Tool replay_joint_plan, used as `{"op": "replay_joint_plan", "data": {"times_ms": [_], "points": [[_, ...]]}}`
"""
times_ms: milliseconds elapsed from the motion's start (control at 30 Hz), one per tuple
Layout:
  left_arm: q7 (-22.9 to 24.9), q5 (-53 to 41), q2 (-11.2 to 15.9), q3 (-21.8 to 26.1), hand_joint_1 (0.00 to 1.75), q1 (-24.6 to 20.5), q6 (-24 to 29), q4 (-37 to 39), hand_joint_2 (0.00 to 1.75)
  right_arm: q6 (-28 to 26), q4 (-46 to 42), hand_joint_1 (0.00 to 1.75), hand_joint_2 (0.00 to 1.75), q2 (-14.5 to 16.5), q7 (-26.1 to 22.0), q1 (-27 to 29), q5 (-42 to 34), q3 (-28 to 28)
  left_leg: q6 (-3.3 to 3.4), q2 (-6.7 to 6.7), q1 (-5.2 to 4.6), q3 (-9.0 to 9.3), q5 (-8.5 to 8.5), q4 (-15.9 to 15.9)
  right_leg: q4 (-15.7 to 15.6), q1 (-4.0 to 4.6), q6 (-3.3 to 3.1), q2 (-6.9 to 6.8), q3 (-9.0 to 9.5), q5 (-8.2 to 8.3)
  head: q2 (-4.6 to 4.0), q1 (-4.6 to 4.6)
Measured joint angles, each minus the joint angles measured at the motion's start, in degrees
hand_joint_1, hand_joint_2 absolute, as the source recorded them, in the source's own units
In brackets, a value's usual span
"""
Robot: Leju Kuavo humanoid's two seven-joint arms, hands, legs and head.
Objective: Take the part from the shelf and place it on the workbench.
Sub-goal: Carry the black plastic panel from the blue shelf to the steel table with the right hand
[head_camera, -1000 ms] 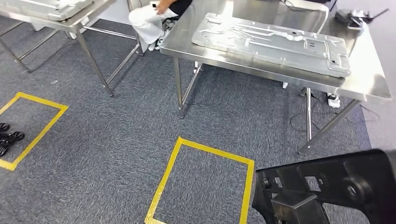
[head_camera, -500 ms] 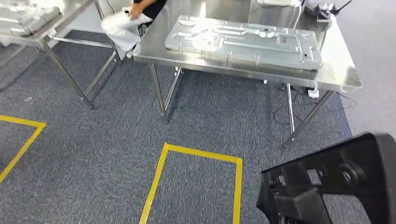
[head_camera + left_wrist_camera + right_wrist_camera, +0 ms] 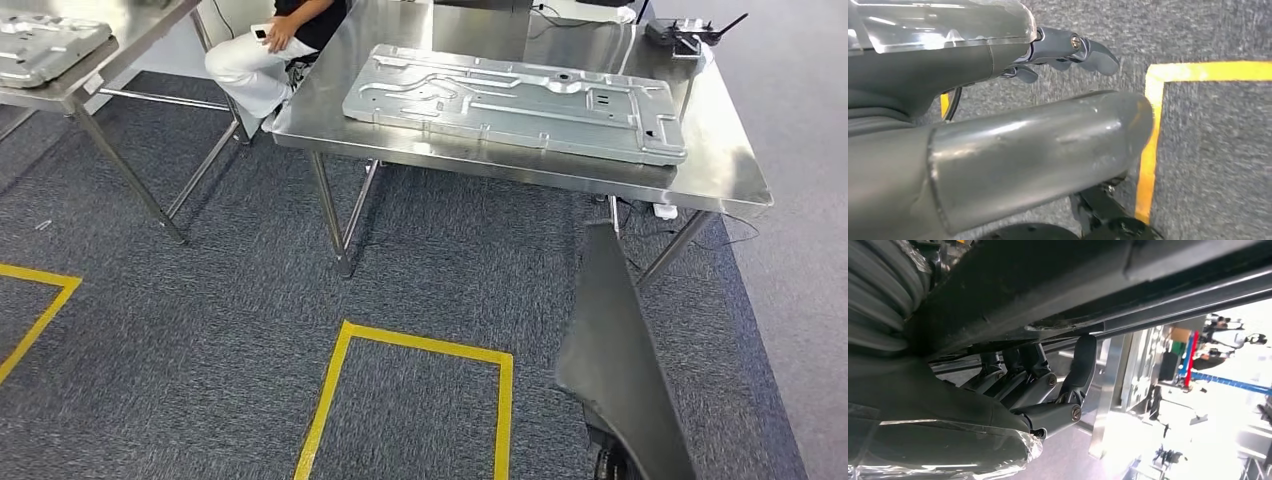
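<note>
Right hand [image 3: 1038,395]: fingers curled up against the underside of the black part [image 3: 1058,285], gripping it.
Part: dark slab seen edge-on in the head view [image 3: 615,350], held low at the robot's right, above grey carpet, short of the workbench [image 3: 730,170].
Left hand [image 3: 1063,50]: fingers loosely bent, nothing in them, apart from the thumb; hanging over carpet near a yellow tape line [image 3: 1148,150].
Workbench: steel, carrying a large stamped metal panel [image 3: 515,100].
Person [image 3: 265,55]: seated beyond the bench's far left corner, well away from both hands.

Panel [image 3: 515,100] on workbench [image 3: 730,170] (person [image 3: 270,55] behind)
</note>
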Motion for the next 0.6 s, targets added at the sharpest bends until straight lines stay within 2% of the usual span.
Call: {"op": "replay_joint_plan", "data": {"times_ms": [100,133,167,200,267,300,333,367,400,433,500,533,600], "points": [[0.1,0.0,0.0,0.2,0.00,-0.2,0.0,0.0,0.00,-1.9,0.0,1.75,1.75,-1.0,0.5,-0.3,0.5,1.9,-1.21,0.10,-0.14,1.22,0.34,0.5,-0.4,0.14,-1.92,0.48,1.08,-0.81,0.00,0.03],[0.1,0.0,0.0,0.2,0.00,-0.2,0.0,0.0,0.00,-2.3,0.0,1.75,1.75,-1.2,0.6,-0.4,0.6,2.5,-1.31,0.00,-0.08,0.45,0.52,2.4,-0.6,0.11,-2.49,0.61,1.78,-1.11,0.00,0.01],[0.1,0.0,0.0,0.3,0.00,-0.3,0.0,0.0,0.00,-2.8,0.0,1.75,1.75,-1.5,0.8,-0.6,0.7,3.2,-1.29,-0.09,-0.05,-1.19,0.21,5.3,-0.8,0.18,-3.00,0.72,2.47,-1.43,-0.01,-0.02],[0.2,0.0,0.0,0.3,0.00,-0.4,0.0,0.0,0.00,-3.4,0.1,1.75,1.75,-1.8,1.1,-0.8,0.7,3.9,-1.19,-0.20,-0.10,-3.58,-0.75,9.0,-1.0,0.31,-3.47,0.77,3.08,-1.87,0.00,-0.05],[0.5,0.0,0.0,0.4,0.00,-0.3,0.0,0.0,0.00,-4.5,0.3,1.75,1.75,-2.4,1.7,-1.2,0.7,5.2,-0.96,-0.27,-0.43,-8.62,-4.18,15.2,-1.0,0.77,-4.10,1.04,4.23,-2.89,0.01,-0.09],[0.7,0.0,0.1,0.4,0.00,-0.2,0.1,0.0,0.00,-5.2,0.5,1.75,1.75,-2.7,2.0,-1.3,0.7,5.8,-0.75,-0.29,-0.69,-10.41,-5.51,16.5,-1.1,1.05,-4.28,1.25,4.95,-3.47,0.01,-0.09],[0.8,0.0,0.1,0.5,0.00,0.0,0.1,0.0,0.00,-5.8,0.7,1.75,1.75,-3.1,2.3,-1.4,0.7,6.2,-0.40,-0.31,-0.99,-11.46,-5.80,16.1,-1.1,1.33,-4.38,1.45,5.77,-4.09,0.01,-0.09],[0.9,0.0,0.1,0.5,0.00,0.0,0.2,0.0,0.00,-6.5,0.8,1.75,1.75,-3.5,2.6,-1.4,0.6,6.6,0.12,-0.34,-1.33,-11.80,-4.72,14.2,-1.1,1.61,-4.46,1.59,6.68,-4.73,0.01,-0.09],[1.0,0.0,0.1,0.5,0.00,0.1,0.2,0.0,0.00,-7.1,0.9,1.75,1.75,-3.9,2.9,-1.4,0.5,7.0,0.86,-0.37,-1.78,-11.67,-2.10,11.1,-1.1,1.85,-4.51,1.67,7.48,-5.40,0.01,-0.09],[1.1,-0.1,0.2,0.5,0.00,0.2,0.2,0.0,0.00,-7.7,0.9,1.75,1.75,-4.4,3.1,-1.5,0.5,7.4,1.74,-0.56,-2.27,-11.51,1.32,8.2,-1.1,2.04,-4.51,1.72,8.21,-6.04,0.00,-0.03],[1.1,-0.1,0.4,0.6,0.00,0.2,0.3,0.0,0.00,-8.3,1.1,1.75,1.75,-5.0,3.4,-1.7,0.4,8.0,2.89,-0.87,-3.10,-10.98,5.94,4.3,-1.4,2.06,-4.17,2.01,9.01,-6.92,0.00,0.02],[1.2,-0.2,0.4,0.6,0.00,0.2,0.3,0.0,0.00,-8.4,1.2,1.75,1.75,-5.3,3.5,-1.8,0.4,8.2,3.21,-0.99,-3.31,-10.72,6.62,3.5,-1.4,1.99,-3.84,2.12,9.41,-6.94,0.00,0.03],[1.2,-0.2,0.4,0.6,0.00,0.1,0.3,0.0,0.00,-8.7,1.3,1.75,1.75,-5.8,3.8,-1.9,0.4,8.6,3.52,-0.97,-3.20,-9.15,6.50,1.9,-1.3,1.88,-3.20,2.07,10.19,-6.67,0.00,-0.06]]}}
